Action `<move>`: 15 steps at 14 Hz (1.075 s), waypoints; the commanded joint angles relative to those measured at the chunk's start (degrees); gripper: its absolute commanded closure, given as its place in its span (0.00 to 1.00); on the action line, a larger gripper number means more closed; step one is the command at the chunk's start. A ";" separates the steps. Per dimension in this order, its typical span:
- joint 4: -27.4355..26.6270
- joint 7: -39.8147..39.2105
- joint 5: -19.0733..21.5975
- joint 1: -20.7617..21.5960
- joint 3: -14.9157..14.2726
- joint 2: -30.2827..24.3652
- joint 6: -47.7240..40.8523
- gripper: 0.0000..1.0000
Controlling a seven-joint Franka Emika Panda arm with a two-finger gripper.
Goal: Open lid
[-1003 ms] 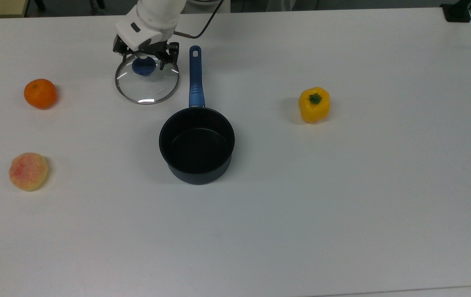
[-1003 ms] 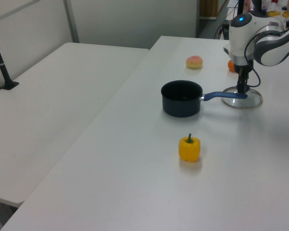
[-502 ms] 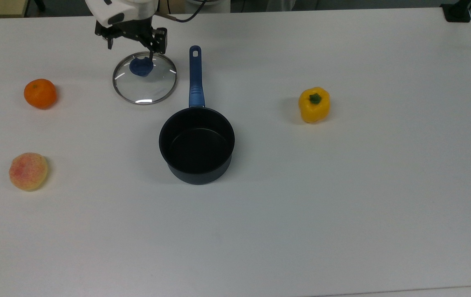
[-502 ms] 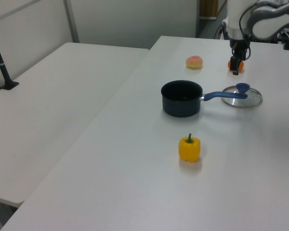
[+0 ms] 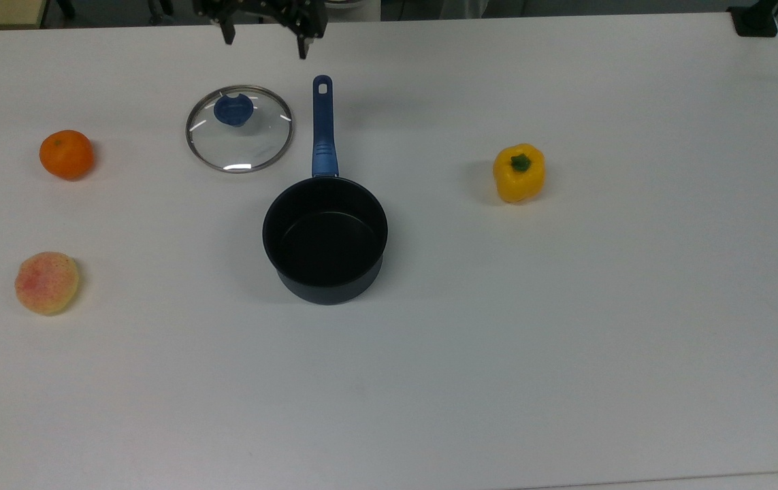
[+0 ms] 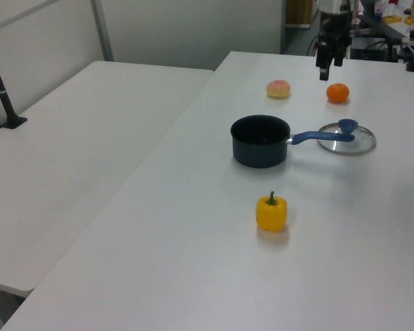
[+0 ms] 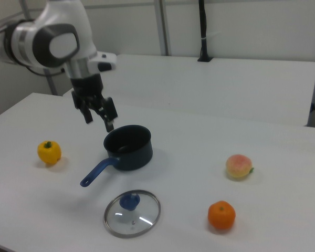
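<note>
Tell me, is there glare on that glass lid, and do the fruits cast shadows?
In the top view, the lid shows a bright white glint near its lower rim; the yellow pepper and orange cast only faint, soft shadows. In the right view, the lid shows small glints.

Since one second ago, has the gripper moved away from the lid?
Yes. The gripper was at the blue knob of the lid; in the top view it now sits past the tip of the pan's handle, toward the table's far edge, open and empty.
</note>
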 commanded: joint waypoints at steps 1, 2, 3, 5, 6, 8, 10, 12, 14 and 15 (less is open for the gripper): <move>6.55 -0.48 5.68 -0.60 3.55 -0.37 -6.53 0.00; 7.18 -0.48 6.75 -0.60 4.25 -0.37 -7.77 0.00; 7.79 -0.48 7.89 -0.60 4.87 -0.45 -8.56 0.00; 9.29 -0.21 9.21 -0.51 6.01 -0.54 -9.80 0.00; 9.90 0.40 9.13 -0.51 6.28 -0.72 -10.06 0.00; 9.91 0.93 9.13 -0.51 6.46 -1.94 -9.98 0.00; 9.30 0.23 7.99 0.27 6.46 -1.60 -8.49 0.00; 8.16 -0.99 6.15 0.37 5.93 -1.51 -5.16 0.00; 7.54 -6.86 4.74 0.45 5.76 -0.11 -0.69 0.00; 7.54 -8.98 4.74 0.46 5.49 0.07 0.99 0.00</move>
